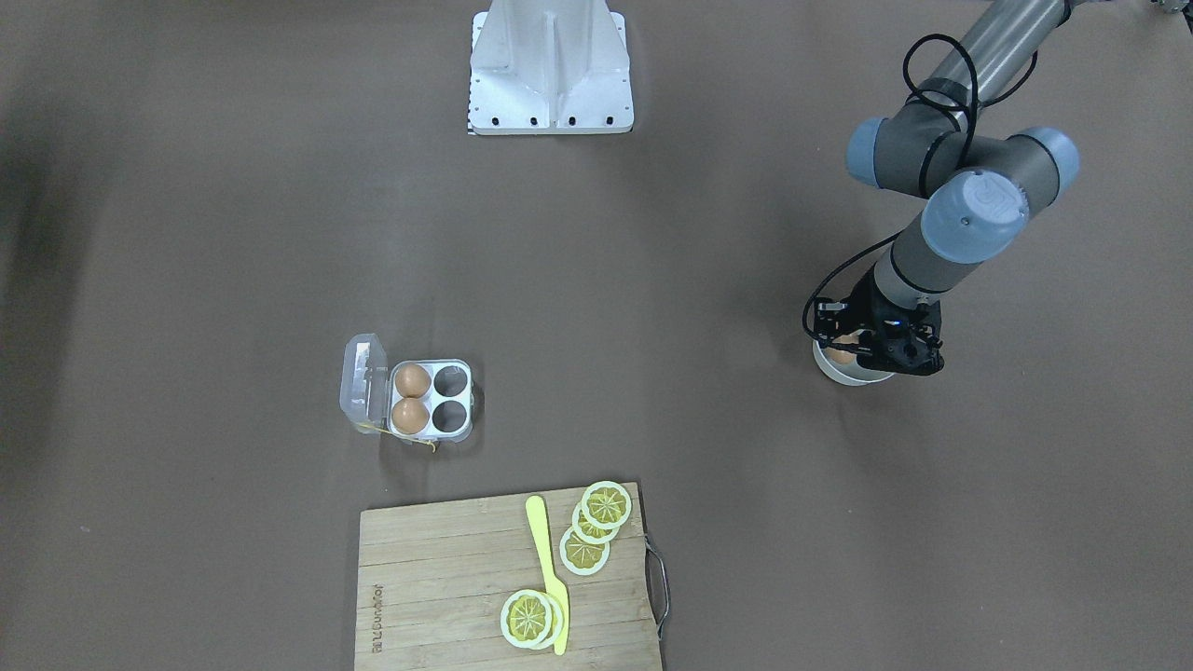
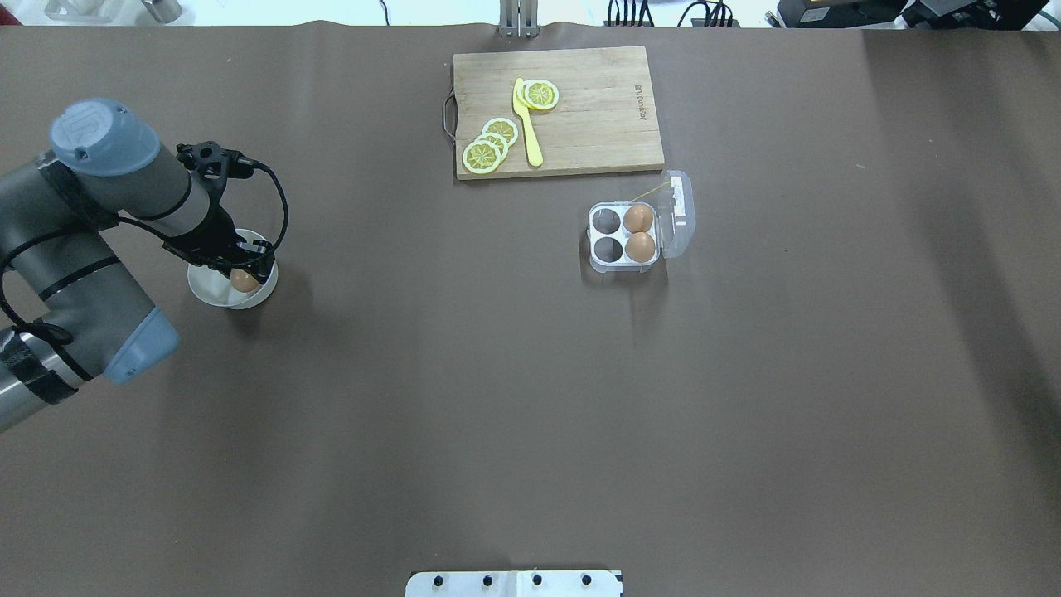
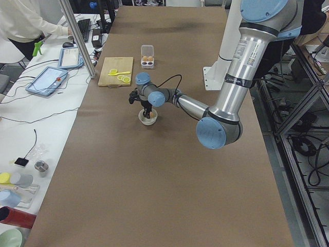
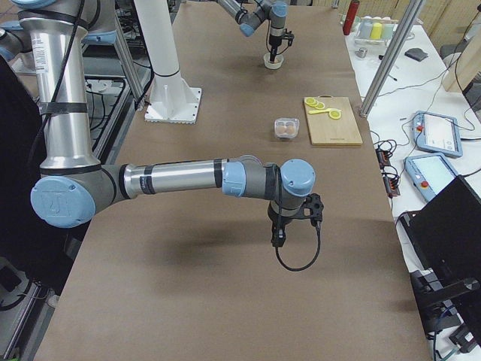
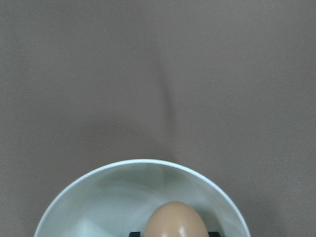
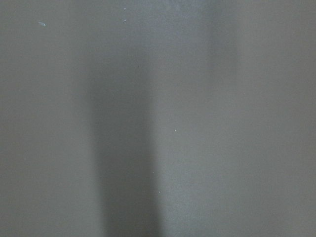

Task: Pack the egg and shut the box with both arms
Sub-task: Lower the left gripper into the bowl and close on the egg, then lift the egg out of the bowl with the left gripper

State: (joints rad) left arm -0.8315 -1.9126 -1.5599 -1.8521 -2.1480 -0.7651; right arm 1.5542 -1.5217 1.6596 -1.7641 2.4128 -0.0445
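Note:
The clear box (image 1: pixel 429 399) stands open on the table, its lid folded out to the side. Two tan eggs (image 1: pixel 412 381) fill the cells by the hinge, and the other two cells are empty. A third egg (image 2: pixel 244 280) lies in a white bowl (image 2: pixel 211 286) far to my left. My left gripper (image 2: pixel 240 269) reaches down into that bowl. In the left wrist view its black fingertips (image 5: pixel 136 233) sit against both sides of the egg (image 5: pixel 175 222). My right gripper (image 4: pixel 278 239) hangs above bare table, seen only in the exterior right view, and empty, though I cannot tell whether it is open or closed.
A wooden cutting board (image 2: pixel 580 108) with lemon slices (image 2: pixel 489 145) and a yellow knife (image 2: pixel 527 124) lies just beyond the box. The white robot base (image 1: pixel 550 75) stands at the table's near edge. Operators' tablets lie on a side table (image 3: pixel 49 80).

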